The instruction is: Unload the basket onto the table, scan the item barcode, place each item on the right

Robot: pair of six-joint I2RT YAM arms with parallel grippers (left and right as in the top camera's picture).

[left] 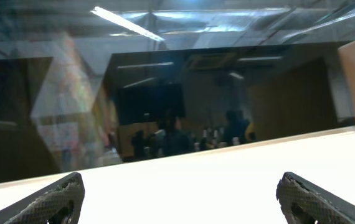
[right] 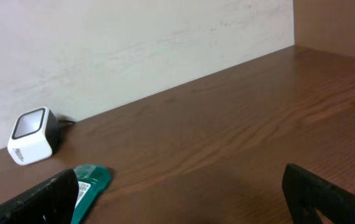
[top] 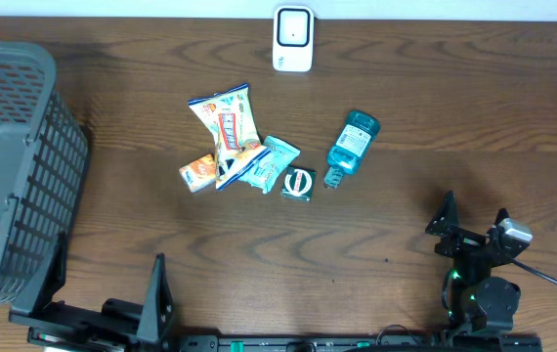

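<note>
items for scanning: teal bottle (top: pixel 353 142), snack packets (top: pixel 228 127) and small dark pack (top: pixel 299 183), clustered mid-table on the near side of the white scanner (top: pixel 293 39); all well apart from right gripper (top: pixel 472 223) and left gripper (left: pixel 180 186), both at the near edge, spread wide, holding nothing.

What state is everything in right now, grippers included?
left gripper, open, holding nothing.
right gripper, open, holding nothing.
scanner, standing upright, nothing in front of its window.
teal bottle, lying on its side, not gripped.
snack packets, lying flat, overlapping in a pile.
small dark box, lying flat beside the pile.
basket, standing with its open top up.
</note>
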